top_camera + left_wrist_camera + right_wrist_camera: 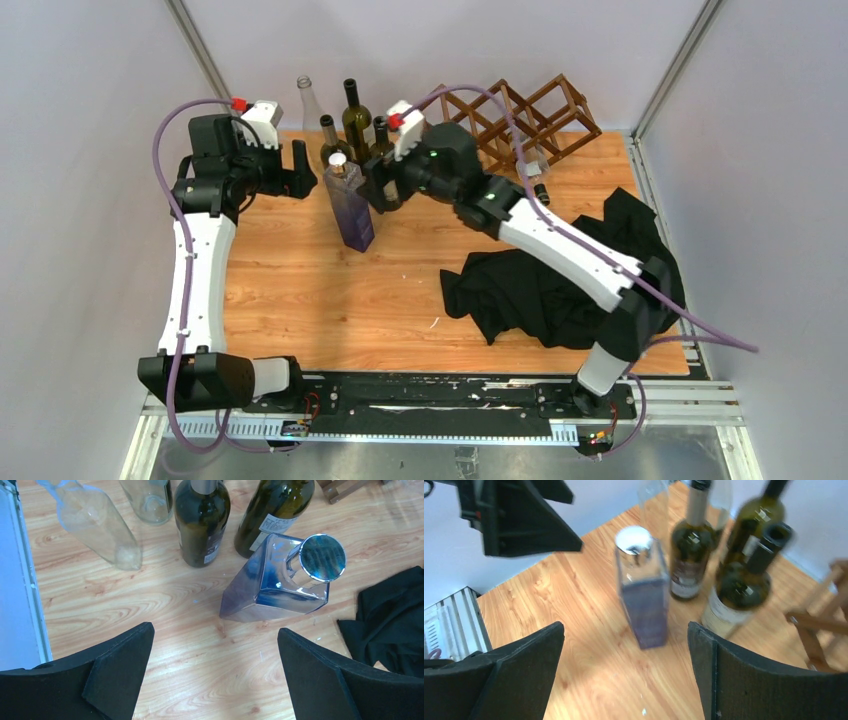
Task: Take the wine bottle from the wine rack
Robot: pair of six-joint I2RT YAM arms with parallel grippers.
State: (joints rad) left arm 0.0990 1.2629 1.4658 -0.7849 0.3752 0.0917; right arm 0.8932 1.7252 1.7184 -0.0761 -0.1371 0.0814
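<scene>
The dark brown wine rack (520,118) stands at the back right, and a clear bottle with a dark neck lies in a front cell. Left of it several bottles stand upright: a green wine bottle (355,120) (736,587), two darker ones (689,550) (202,525), and a square purple bottle with a silver cap (350,205) (644,605) (270,590). My right gripper (378,190) (625,625) is open just right of the purple bottle and holds nothing. My left gripper (305,172) (215,628) is open left of it, over bare wood.
A clear glass bottle (308,100) (100,525) stands at the back left. A crumpled black cloth (560,280) (395,620) lies under my right arm. The dark neck of the bottle in the rack sticks out at the rack's front. Grey walls close in the table (300,300).
</scene>
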